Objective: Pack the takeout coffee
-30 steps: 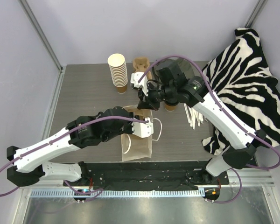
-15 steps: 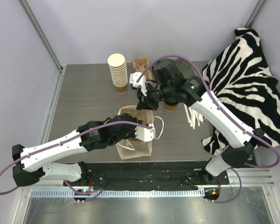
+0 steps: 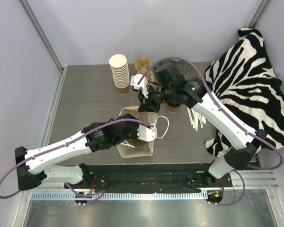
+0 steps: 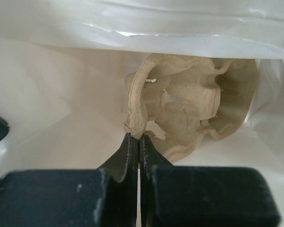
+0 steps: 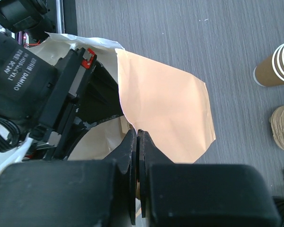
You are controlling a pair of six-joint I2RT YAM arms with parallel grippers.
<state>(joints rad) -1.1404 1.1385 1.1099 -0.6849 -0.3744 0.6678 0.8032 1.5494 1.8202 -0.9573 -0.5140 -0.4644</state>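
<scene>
A brown paper bag [image 3: 138, 144] with white handles stands on the table, its mouth facing up. My left gripper [image 4: 138, 137] is inside the bag, shut on the edge of a moulded pulp cup carrier [image 4: 189, 104]. My right gripper [image 5: 137, 135] is shut on the bag's upper rim [image 5: 165, 109] and holds the mouth up. In the top view it sits at the bag's far end [image 3: 145, 105]. A small brown cup [image 3: 172, 108], likely the takeout coffee, peeks out from under my right arm; its top is hidden.
A tall stack of lidless brown cups [image 3: 119, 71] and a stack of pulp carriers [image 3: 143, 66] stand at the back. Pale sticks [image 3: 196, 118] lie right of the bag. A zebra-striped cloth [image 3: 248, 80] covers the table's right side.
My left arm has reached further into the bag with the carrier. The bag has shifted a little towards the left and stands more bunched. My right gripper has kept its hold on the rim.
</scene>
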